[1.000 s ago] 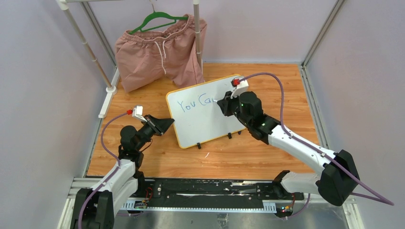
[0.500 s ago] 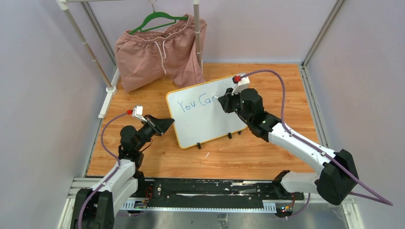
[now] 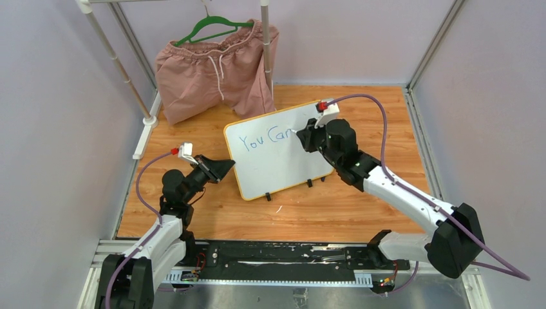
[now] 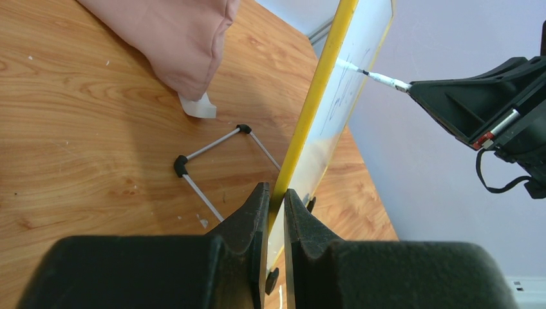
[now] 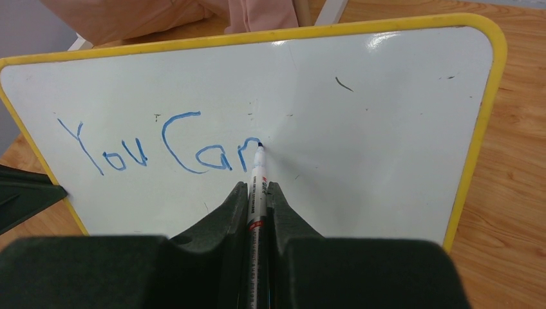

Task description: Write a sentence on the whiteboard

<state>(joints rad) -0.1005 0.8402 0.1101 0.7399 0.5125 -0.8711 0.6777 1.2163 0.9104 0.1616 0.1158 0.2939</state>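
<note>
The whiteboard (image 3: 273,161), white with a yellow frame, stands tilted on the wooden floor. Blue lettering (image 5: 154,151) on it reads "You Can", the last letter part drawn; it also shows in the top view (image 3: 264,138). My right gripper (image 5: 256,190) is shut on a white marker (image 5: 257,187) whose tip touches the board at the last letter. In the top view the right gripper (image 3: 302,136) sits at the board's upper right. My left gripper (image 4: 274,193) is shut on the board's yellow edge (image 4: 309,109), at the board's left side in the top view (image 3: 225,166).
Pink shorts (image 3: 216,71) hang on a green hanger (image 3: 216,26) from a white rack at the back left. A wire stand (image 4: 212,151) props the board from behind. Pale lavender walls close in both sides.
My right gripper has moved slightly up and right along the board with the marker, and the last letter of "Can" has grown. The left arm has not moved.
</note>
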